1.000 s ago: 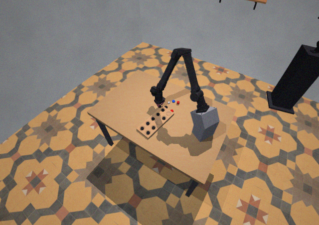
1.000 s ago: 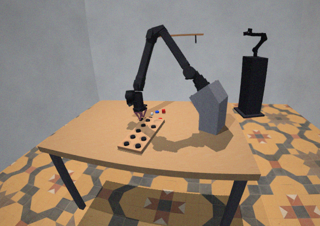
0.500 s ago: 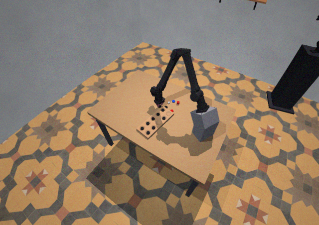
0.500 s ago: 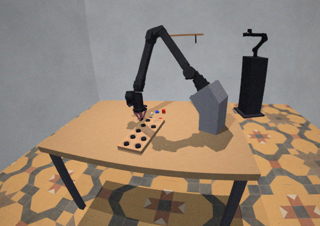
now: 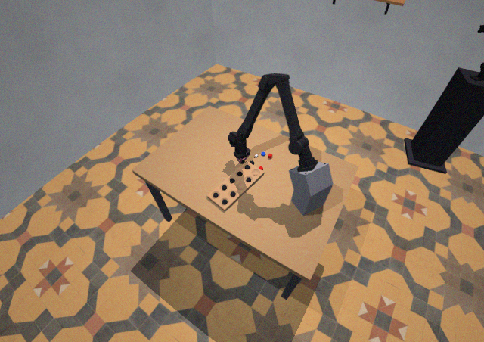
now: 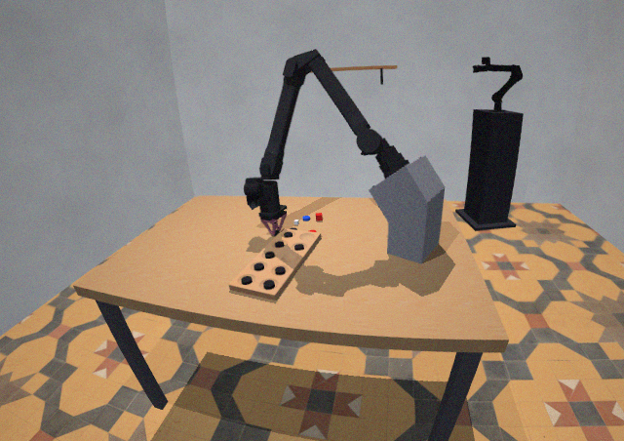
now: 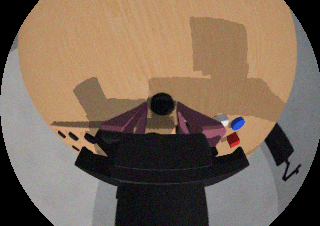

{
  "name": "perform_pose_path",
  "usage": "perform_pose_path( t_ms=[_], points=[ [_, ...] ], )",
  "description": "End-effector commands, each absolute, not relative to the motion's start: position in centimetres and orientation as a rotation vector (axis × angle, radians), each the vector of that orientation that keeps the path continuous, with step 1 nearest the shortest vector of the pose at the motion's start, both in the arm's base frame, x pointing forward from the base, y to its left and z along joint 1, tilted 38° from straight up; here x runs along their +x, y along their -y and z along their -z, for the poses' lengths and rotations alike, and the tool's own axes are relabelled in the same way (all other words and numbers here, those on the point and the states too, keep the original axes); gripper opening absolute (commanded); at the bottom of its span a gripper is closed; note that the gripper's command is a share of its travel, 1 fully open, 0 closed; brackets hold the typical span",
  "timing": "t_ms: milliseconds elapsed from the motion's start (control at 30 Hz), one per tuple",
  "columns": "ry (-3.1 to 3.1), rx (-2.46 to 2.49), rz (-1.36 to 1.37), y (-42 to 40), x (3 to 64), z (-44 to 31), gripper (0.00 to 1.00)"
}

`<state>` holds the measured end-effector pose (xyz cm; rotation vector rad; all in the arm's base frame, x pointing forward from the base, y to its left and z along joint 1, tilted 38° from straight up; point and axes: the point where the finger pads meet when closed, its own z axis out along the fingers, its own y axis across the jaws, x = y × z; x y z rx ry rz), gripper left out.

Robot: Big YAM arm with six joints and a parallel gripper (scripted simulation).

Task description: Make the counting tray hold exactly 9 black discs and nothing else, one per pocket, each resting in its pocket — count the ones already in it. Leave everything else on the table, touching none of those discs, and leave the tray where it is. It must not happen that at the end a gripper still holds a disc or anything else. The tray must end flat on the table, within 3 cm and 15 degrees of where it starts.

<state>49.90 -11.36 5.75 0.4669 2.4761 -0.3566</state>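
A long wooden counting tray (image 5: 240, 180) (image 6: 256, 290) lies flat on the table with black discs in several pockets. The pocket (image 5: 255, 171) (image 6: 307, 235) at its far right end is empty. My gripper (image 5: 240, 160) (image 6: 273, 232) (image 7: 162, 105) is down at the table just off the tray's far left corner. Its purple fingers stand partly open on either side of a loose black disc (image 7: 162, 104), with no grip on it. That disc is hidden by the gripper in the top and exterior views.
A red disc (image 5: 260, 168) (image 6: 312, 230) lies by the tray's far end. Beyond it are a small white piece (image 5: 255, 156) (image 6: 295, 221) (image 7: 222, 121), a blue disc (image 5: 262, 153) (image 6: 305, 219) (image 7: 238, 122) and a red cube (image 5: 270, 156) (image 6: 318, 217) (image 7: 234, 140). The grey arm base (image 5: 310, 188) stands to the right.
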Motion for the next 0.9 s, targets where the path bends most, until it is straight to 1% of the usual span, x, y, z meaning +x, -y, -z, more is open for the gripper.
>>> perform_pose_path(
  t_ms=[0,467,500,867],
  points=[
    [-2.441,0.457,0.356,11.82,51.23,-6.93,0.44],
    [-2.443,0.458,0.356,11.88,51.26,-6.77,0.44],
    [-2.441,0.457,0.356,11.87,51.27,-6.86,0.00],
    [-2.439,0.457,0.356,11.85,51.29,-6.97,0.00]
  ],
)
